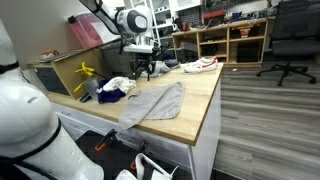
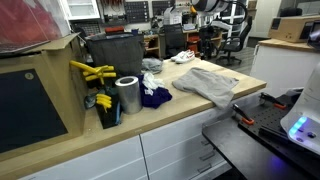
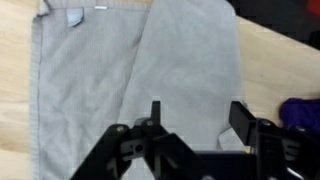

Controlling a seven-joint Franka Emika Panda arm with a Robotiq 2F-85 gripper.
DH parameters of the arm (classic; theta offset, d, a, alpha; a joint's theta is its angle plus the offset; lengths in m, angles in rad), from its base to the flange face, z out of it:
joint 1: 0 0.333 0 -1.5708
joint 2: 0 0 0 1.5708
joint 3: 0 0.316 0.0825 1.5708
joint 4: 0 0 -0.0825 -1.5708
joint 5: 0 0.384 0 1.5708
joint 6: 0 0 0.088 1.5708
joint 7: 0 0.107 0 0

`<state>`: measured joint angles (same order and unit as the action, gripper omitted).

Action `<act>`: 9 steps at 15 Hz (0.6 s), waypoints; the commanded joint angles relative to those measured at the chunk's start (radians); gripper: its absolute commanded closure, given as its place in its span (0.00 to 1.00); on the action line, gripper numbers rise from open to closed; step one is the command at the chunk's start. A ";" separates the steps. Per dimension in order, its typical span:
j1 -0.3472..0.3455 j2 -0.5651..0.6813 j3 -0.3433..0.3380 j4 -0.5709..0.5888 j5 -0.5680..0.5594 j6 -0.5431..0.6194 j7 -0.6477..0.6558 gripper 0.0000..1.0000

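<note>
Plainly, the gripper (image 3: 197, 116) holds nothing: in the wrist view its two fingers (image 3: 155, 115) stand wide apart, with only fabric showing in the gap. It hangs well above the grey cloth (image 3: 120, 70), which lies flat on the wooden table (image 1: 203, 105). One half of the cloth seems folded over the other, so a long edge runs up its middle. A small label near the top hem suggests a garment. The open jaws sit over the cloth's far end, probably because a loose edge is easier to pinch there than the smooth middle. In an exterior view the grey cloth (image 1: 155, 103) reaches the table's front edge, and one corner droops slightly over it. A blue cloth (image 2: 155, 97) is bunched just beside it, a silver cylinder (image 2: 127, 95) stands farther along, and a shoe (image 1: 203, 65) rests well apart near the back. That leaves the grey cloth enough bare wood to stay spread out.
</note>
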<state>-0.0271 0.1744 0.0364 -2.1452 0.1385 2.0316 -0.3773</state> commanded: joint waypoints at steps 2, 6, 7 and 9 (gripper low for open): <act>0.007 0.012 -0.027 -0.030 -0.112 0.168 0.133 0.66; 0.005 0.019 -0.053 -0.086 -0.224 0.237 0.220 0.95; 0.004 0.020 -0.058 -0.100 -0.242 0.256 0.234 0.99; 0.000 0.026 -0.072 -0.129 -0.273 0.304 0.261 1.00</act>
<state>-0.0277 0.2101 -0.0183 -2.2243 -0.0860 2.2689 -0.1692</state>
